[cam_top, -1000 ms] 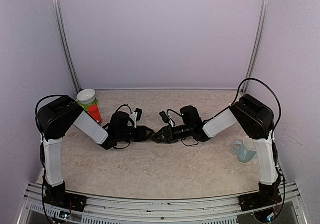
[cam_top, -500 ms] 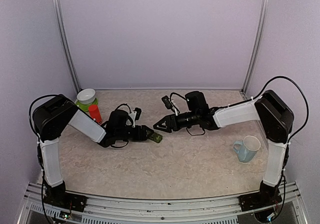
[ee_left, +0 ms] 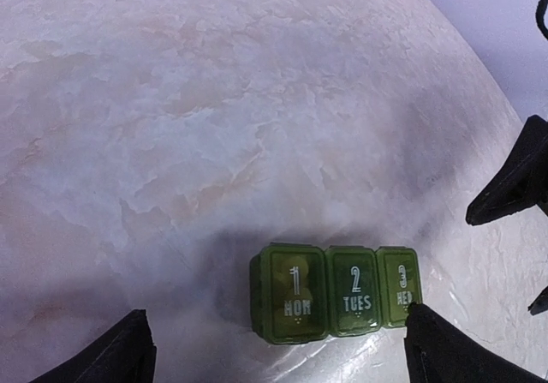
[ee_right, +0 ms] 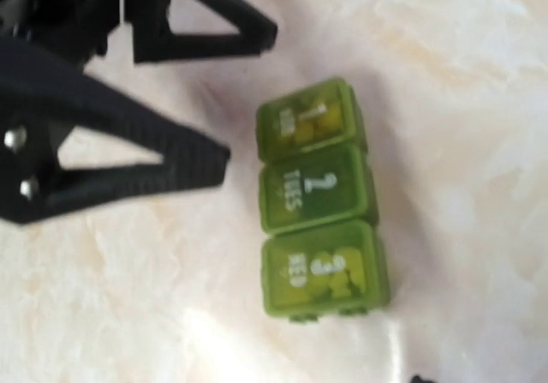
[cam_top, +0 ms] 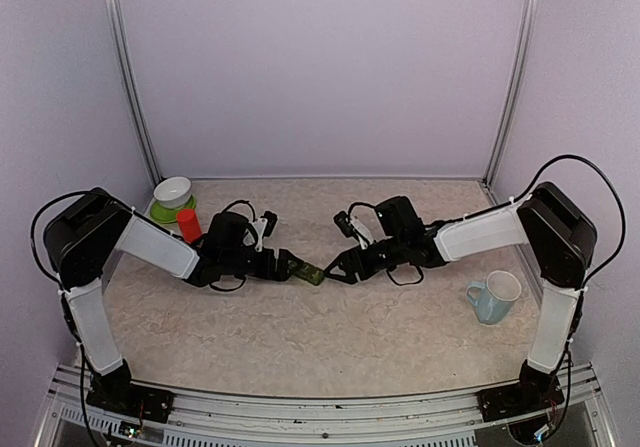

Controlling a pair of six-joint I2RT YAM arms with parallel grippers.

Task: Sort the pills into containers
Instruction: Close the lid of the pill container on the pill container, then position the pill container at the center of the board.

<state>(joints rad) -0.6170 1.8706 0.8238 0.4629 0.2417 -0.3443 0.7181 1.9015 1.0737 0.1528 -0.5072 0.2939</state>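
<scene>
The containers are a dark green strip of three lidded compartments marked 1 MON, 2 TUES, 3 WED, lying flat on the table with lids shut. In the left wrist view the containers lie between and just beyond my left gripper, which is open and touches nothing. Yellowish pills show through the WED lid, and more through the MON lid. My right gripper hovers just right of the strip, jaws apart and empty. In the right wrist view the containers lie below, with the left gripper's fingers beside them.
A white bowl on a green plate and a red bottle stand at the back left, behind the left arm. A pale blue mug stands at the right near the right arm's base.
Both grippers have opened. The green strip, a second ago hidden between the meeting grippers, now lies free on the table. The left gripper drew back left; the right arm swung out.
</scene>
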